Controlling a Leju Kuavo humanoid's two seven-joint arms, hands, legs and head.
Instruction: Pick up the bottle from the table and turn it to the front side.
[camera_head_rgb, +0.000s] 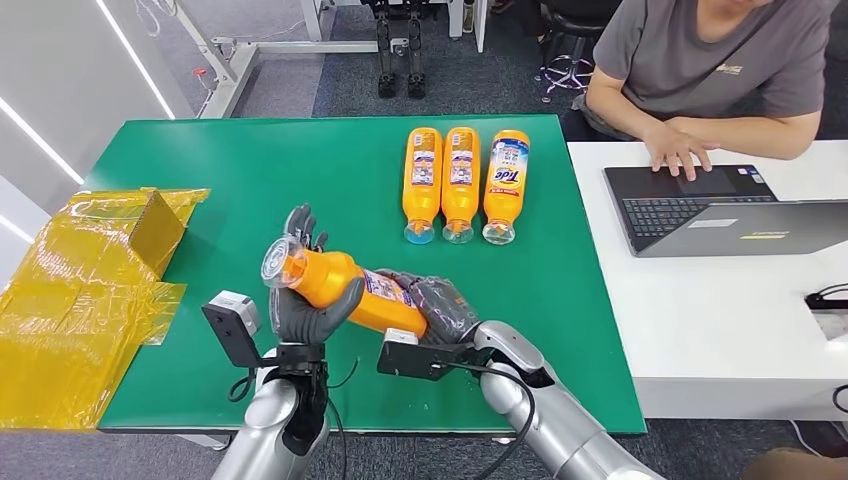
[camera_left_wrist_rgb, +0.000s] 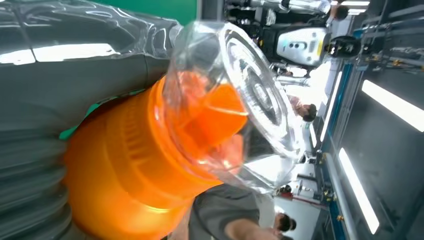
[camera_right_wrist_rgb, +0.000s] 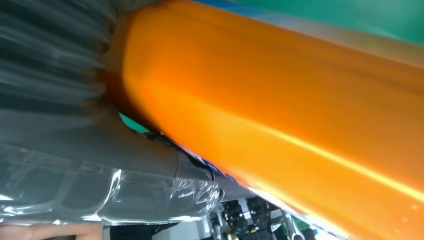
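A green table (camera_head_rgb: 250, 170) was noted. Three orange bottles (camera_head_rgb: 461, 183) lay side by side; "Tide" was legible on one. A fourth bottle (camera_head_rgb: 345, 287) was held above the table, gripped by the left hand (camera_head_rgb: 305, 300) and right hand (camera_head_rgb: 440, 310).
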